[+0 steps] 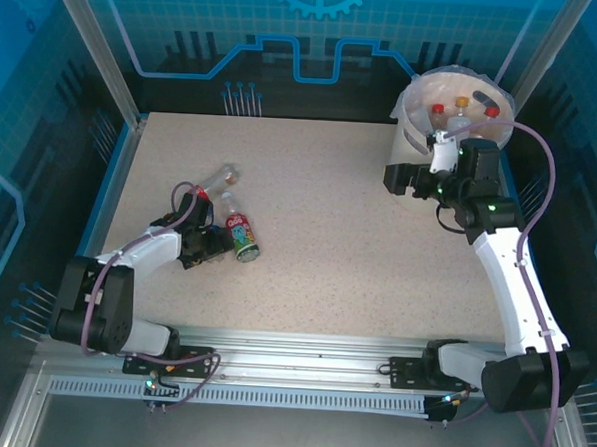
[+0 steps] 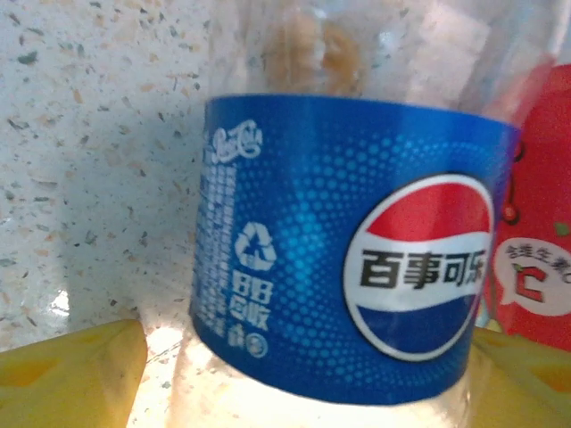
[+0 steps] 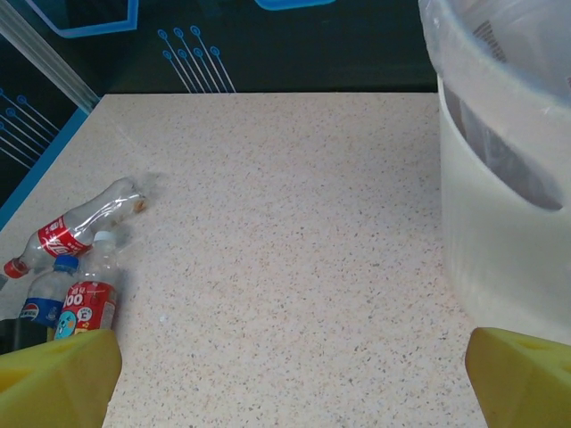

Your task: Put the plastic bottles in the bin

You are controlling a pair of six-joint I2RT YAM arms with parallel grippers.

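L gripper [image 2: 297, 379] straddles the blue-label bottle [image 2: 357, 241] near left edge of the table [image 1: 357, 247], can't tell if it's clamped; next: squeeze, lift, carry to far-right-corner bin [image 1: 415, 140], R gripper [image 3: 290, 370] wide open beside it.

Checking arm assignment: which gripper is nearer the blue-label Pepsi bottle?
Left. The left gripper straddles the Pepsi bottle, one finger on each side. The right gripper is far across the table, beside the bin.

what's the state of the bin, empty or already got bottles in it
Not empty. The top view shows bottles with red and orange caps inside the bin, behind its white wall.
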